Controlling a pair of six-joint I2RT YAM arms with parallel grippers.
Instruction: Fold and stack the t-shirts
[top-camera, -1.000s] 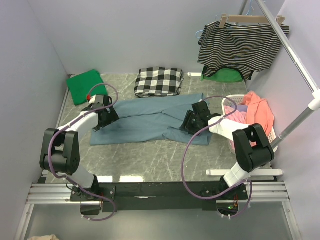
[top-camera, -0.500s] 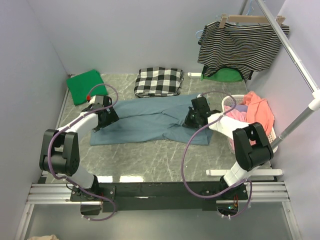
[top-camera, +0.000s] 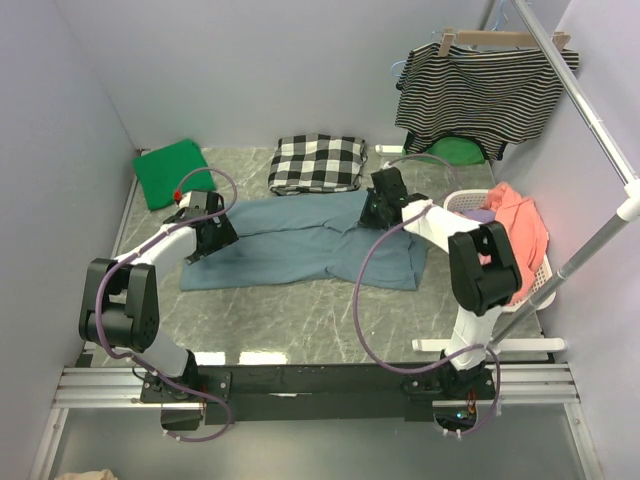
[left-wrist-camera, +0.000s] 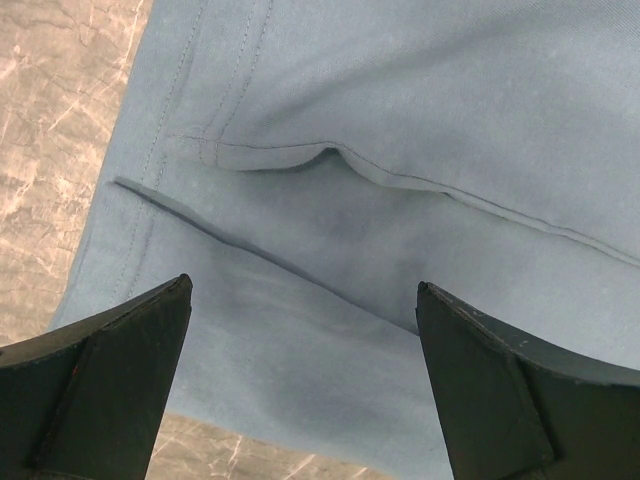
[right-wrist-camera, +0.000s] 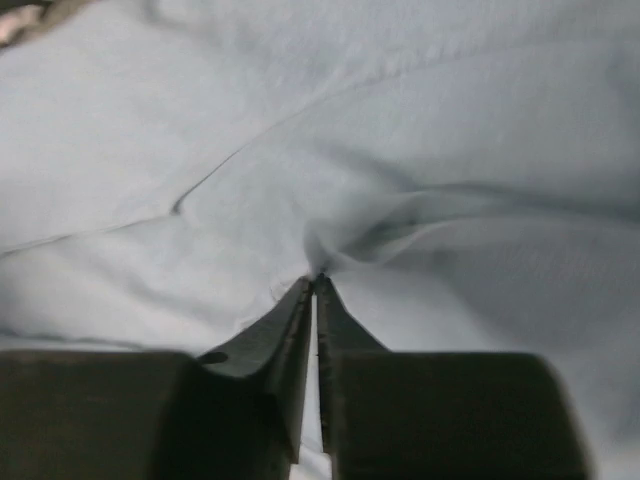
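Right gripper (right-wrist-camera: 316, 285) clamped on the slate-blue t-shirt (top-camera: 290, 250), left gripper (left-wrist-camera: 302, 290) spread wide above it.
I've got the slate-blue t-shirt lying spread on the marble table (top-camera: 300, 310), under both grippers. On my right wrist view the jaws are pressed together with a pucker of blue cloth caught at their tips, up at the shirt's far right part. The left gripper hangs over the shirt's left end, jaws fully apart, seam and hem right below, nothing held. The folded green t-shirt (top-camera: 168, 172) sits beyond and left of the left gripper, apart from it. The checked cloth (top-camera: 318, 163) lies just beyond the right gripper, and the laundry basket (top-camera: 458, 204) is off to its right.
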